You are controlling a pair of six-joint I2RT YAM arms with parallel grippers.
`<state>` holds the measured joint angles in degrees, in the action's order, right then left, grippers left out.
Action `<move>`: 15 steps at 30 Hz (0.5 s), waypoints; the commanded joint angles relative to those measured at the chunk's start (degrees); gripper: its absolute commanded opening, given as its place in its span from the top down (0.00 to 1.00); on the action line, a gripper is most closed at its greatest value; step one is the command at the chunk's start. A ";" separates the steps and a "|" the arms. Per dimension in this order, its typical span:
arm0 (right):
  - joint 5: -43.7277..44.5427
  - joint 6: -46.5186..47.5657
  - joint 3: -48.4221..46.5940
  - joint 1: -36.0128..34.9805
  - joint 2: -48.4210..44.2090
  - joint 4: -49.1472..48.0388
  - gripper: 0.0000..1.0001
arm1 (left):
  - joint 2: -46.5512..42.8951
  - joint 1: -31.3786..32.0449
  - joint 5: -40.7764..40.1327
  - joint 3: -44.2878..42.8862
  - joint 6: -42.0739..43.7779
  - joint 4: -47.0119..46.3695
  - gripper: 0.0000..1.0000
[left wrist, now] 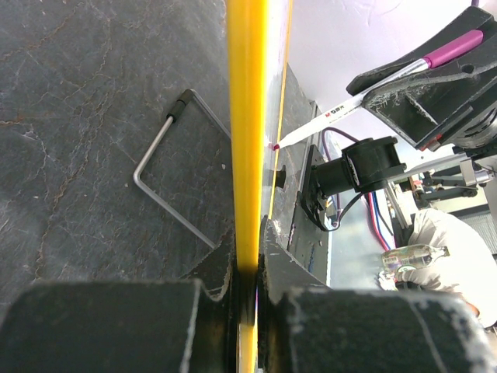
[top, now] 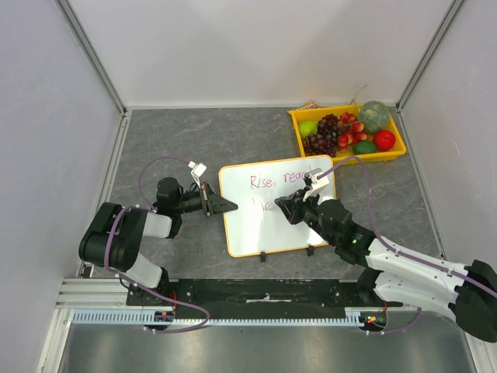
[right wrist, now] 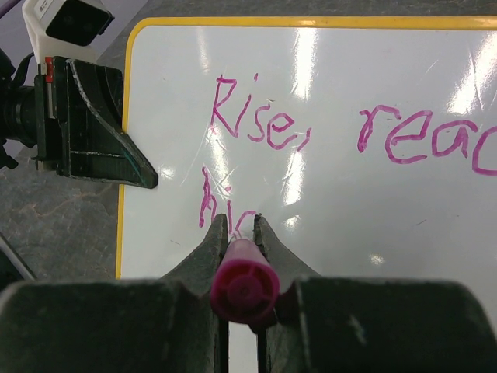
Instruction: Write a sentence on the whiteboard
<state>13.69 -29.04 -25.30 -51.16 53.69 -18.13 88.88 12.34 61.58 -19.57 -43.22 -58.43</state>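
Top external view shows the sentence [right wrist: 268, 132] on the far half of the whiteboard [right wrist: 373, 233], with a fruit tray [top: 342, 159] near its far right corner. My right gripper [right wrist: 238, 223] grasps a pink marker [right wrist: 245, 284] over its middle; my left gripper [top: 227, 206] is clenched on its left rim.

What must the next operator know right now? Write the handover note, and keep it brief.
Left gripper: jaws shut on the left rim of the whiteboard, bracing it.
Right gripper: jaws shut on the marker, tip at the board on the second line.
The whiteboard lies mid-table between the two arms.
Done: the sentence reads "Rise, reac..." on the first line, and the rest runs out of the wrist view. The second line is begun, about "hi", partly hidden by the jaws.
Left: finish the second line, lift the marker, release the board.
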 commanded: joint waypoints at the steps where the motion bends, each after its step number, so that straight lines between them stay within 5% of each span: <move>1: 3.70 0.73 1.31 0.27 -0.34 3.45 1.00 | 1.56 1.20 -1.55 0.32 5.87 3.77 0.98; 15: 8.54 2.32 -2.65 0.27 1.15 3.63 1.00 | 1.56 1.20 -1.55 0.32 5.87 3.85 0.98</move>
<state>15.97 -29.12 -25.52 -51.24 53.58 -17.78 88.88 12.34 61.56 -19.64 -43.22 -58.41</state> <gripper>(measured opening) 0.154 0.086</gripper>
